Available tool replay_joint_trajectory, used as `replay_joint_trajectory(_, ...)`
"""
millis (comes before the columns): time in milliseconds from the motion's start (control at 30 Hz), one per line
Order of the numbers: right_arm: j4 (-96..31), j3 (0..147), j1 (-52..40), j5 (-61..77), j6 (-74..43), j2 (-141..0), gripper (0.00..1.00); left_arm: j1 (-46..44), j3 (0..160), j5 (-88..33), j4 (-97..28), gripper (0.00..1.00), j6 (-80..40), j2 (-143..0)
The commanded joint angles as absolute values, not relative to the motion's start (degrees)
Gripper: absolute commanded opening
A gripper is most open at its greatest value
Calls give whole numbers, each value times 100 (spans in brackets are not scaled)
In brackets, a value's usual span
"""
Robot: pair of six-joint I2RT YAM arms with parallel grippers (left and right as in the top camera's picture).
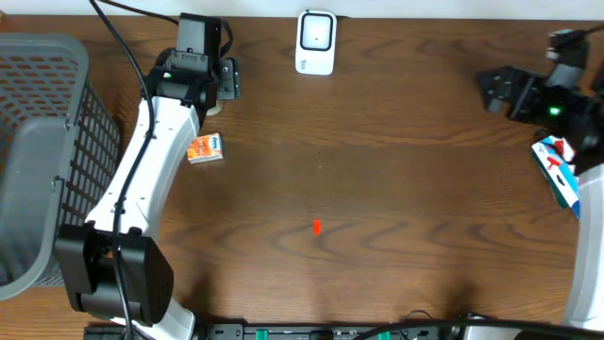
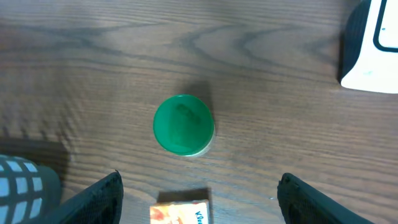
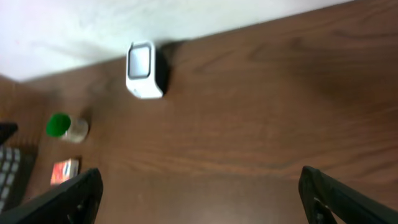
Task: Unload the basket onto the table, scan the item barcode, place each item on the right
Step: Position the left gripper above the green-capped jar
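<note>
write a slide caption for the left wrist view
Open left tool, nothing held; green-lidded jar mid-frame on the wooden table, orange box at the bottom edge, white scanner at upper right.

Mock shop checkout, lab-style: barcode scanner point(image 1: 315, 42), grey basket point(image 1: 94, 132), wood table point(image 1: 396, 142).

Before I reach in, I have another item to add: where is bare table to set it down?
Bare: the middle of the table, between the scanner, the orange box and the blue pack. Crowded: by the basket, where the left arm, jar and orange box sit.
</note>
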State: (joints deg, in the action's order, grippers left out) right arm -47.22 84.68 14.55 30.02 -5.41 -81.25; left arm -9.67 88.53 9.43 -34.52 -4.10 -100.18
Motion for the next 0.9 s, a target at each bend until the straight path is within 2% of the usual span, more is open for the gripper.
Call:
replay_joint_trajectory(0, -4856, 8495, 1026, 2541, -521, -8075, 98, -867, 8917, 810, -3428, 79, -104, -10036)
replay_joint_trajectory(367, -5293, 8458, -180, 2248, -508, -8252, 99, -368, 8917, 139, -3295, 79, -16, -10545)
replay_joint_trajectory(867, -5085, 8016, -683, 2231, -690, -8895, 99, -318, 8917, -93, -2971, 79, 405, -11312)
